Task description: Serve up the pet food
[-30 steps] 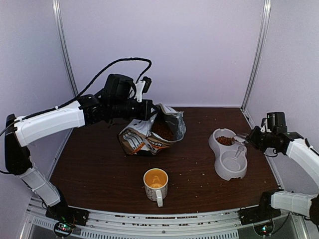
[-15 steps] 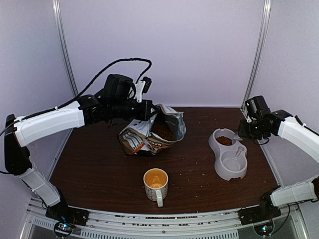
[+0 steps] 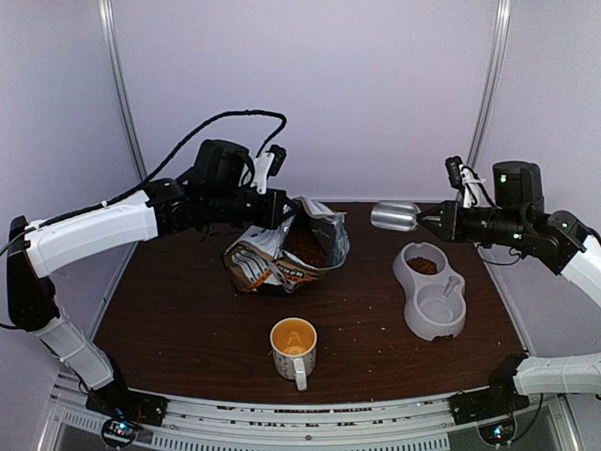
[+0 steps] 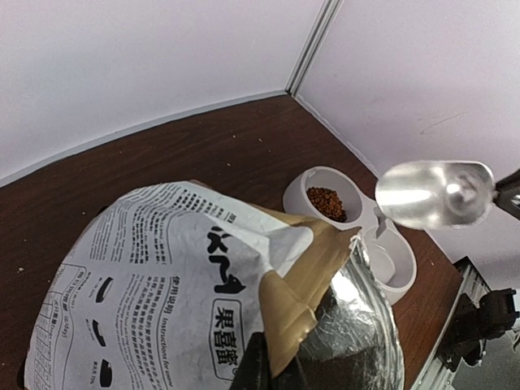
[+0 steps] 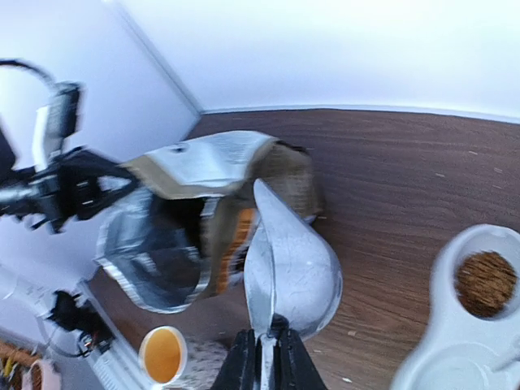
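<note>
While pet food [image 3: 424,266] sits in the feeder [image 3: 410,287], my right gripper [image 3: 435,221] holds the scoop [image 3: 394,216], left gripper [image 3: 286,209] pinches the bag [image 3: 272,263]; more seems due.

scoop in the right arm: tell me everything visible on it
Shiny silver metal scoop: rounded bowl, thin handle. The right arm's fingers are shut on the handle. It hangs roughly level in the air, between the bag and the feeder, above the table, touching nothing else. It is empty.
</note>
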Controlling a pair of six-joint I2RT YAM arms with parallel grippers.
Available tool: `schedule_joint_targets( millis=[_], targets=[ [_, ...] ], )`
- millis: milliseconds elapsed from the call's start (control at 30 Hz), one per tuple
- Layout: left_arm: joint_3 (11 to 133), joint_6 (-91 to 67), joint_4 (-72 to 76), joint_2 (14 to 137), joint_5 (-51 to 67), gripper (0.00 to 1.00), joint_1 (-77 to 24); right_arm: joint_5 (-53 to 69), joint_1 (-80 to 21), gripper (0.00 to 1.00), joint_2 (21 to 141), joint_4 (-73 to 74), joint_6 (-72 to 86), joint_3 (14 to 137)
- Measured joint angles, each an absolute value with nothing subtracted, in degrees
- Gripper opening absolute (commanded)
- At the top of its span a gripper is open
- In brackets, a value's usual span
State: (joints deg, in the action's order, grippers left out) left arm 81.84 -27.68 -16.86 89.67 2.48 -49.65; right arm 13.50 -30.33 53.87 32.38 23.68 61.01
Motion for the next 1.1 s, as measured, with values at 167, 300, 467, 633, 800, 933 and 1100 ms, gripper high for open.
schedule_joint_targets(
  millis=[167,300,467,633,800,933,1100],
  targets=[
    [81.84,-26.85,-16.91,89.67,2.83,0.0,-49.58,24.36,-41.89,0.0,54.85,23.49,24.4,61.28],
    [81.84,-26.28,-16.91,89.67,3.53,0.0,-49.56,21.12,-45.1,0.0,58.98,23.73,24.32,62.43],
    [81.19,-24.84,-16.38,89.69,5.67,0.0,-49.54,9.17,-50.41,0.0,71.44,26.13,26.04,66.92],
    [81.1,-24.77,-14.44,91.55,8.05,0.0,-50.68,-4.47,-53.19,0.0,81.91,24.82,31.57,66.19],
    [82.02,-25.17,-9.17,98.15,11.44,0.0,-53.65,-10.72,-53.25,0.0,88.64,18.02,35.22,63.07],
    [82.3,-25.76,-6.39,101.43,13.47,0.0,-54.52,-9.28,-52.49,0.0,94.0,9.89,36.25,61.91],
    [82.52,-26.7,-3.97,102.69,13.56,0.0,-53.76,-1.23,-49.84,0.0,97.17,-2.07,36.32,60.71]
  ],
)
